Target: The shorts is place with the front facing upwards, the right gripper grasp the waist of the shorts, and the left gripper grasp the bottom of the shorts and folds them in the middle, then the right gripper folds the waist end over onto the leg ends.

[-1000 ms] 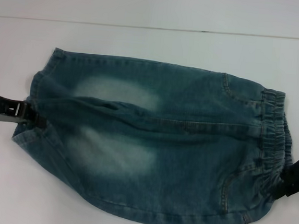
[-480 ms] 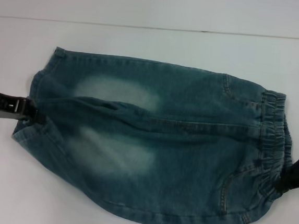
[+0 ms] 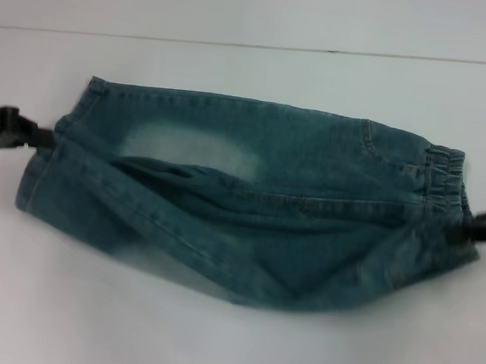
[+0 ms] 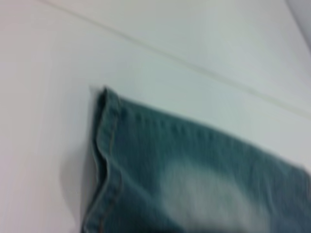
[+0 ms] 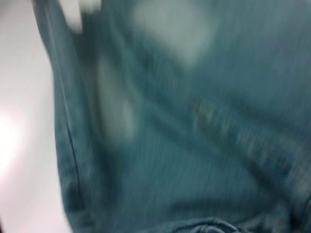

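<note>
Blue denim shorts (image 3: 251,183) lie across the white table (image 3: 212,341), with the leg ends at the left and the elastic waist (image 3: 444,178) at the right. Their near half is lifted and drawn up toward the far half, sagging in the middle. My left gripper (image 3: 47,138) is shut on the leg hem at the left edge. At the right edge my right gripper (image 3: 469,229) is shut on the waist. The left wrist view shows the far leg hem (image 4: 104,145) flat on the table. Denim (image 5: 194,121) fills the right wrist view.
A thin seam line (image 3: 238,44) crosses the table behind the shorts. White table surface surrounds the cloth on all sides.
Both grippers have risen and moved toward the far side, lifting the near edge of the shorts off the table and carrying it over the middle. The far half has stayed flat.
</note>
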Controlling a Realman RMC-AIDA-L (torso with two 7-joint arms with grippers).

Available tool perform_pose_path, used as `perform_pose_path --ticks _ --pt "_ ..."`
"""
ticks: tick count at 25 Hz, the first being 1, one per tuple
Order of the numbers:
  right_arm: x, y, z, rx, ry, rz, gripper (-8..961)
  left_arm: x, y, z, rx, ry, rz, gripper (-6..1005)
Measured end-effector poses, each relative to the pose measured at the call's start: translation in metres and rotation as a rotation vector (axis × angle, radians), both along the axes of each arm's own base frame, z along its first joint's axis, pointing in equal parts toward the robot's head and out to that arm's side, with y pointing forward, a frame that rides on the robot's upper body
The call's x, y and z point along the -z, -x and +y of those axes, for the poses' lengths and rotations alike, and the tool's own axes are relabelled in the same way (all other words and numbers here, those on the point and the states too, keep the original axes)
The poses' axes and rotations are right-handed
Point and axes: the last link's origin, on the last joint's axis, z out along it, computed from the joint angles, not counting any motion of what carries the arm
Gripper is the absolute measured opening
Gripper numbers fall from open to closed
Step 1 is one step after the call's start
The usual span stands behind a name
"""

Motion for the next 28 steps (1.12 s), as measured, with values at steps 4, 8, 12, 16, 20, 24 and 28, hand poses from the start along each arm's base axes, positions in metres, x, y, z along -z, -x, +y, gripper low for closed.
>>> perform_pose_path --ticks 4,8,12,16,20,24,28 --pt "-0.003 -0.014 0.001 0.056 -0.194 0.153 35 -0.002 0.006 0.008 -0.024 -0.105 -0.048 34" --pt "0.008 -0.029 0.005 0.094 -0.372 0.234 35 0.001 0.010 0.019 -0.029 -0.221 -0.082 35" --pt "0.023 -0.036 0.010 0.113 -0.482 0.263 35 0.013 0.014 0.029 -0.029 -0.277 -0.085 35" --pt "0.035 -0.039 0.015 0.129 -0.549 0.251 34 0.021 0.013 0.037 -0.015 -0.314 -0.060 36" --pt "0.040 -0.040 0.018 0.151 -0.591 0.246 34 0.025 0.012 0.044 -0.004 -0.350 -0.029 36" --pt "0.039 -0.043 0.017 0.175 -0.646 0.271 34 0.029 0.008 0.048 0.010 -0.389 -0.030 35" --pt "0.041 -0.051 0.017 0.233 -0.701 0.273 34 0.030 0.008 0.051 0.018 -0.429 -0.038 35"
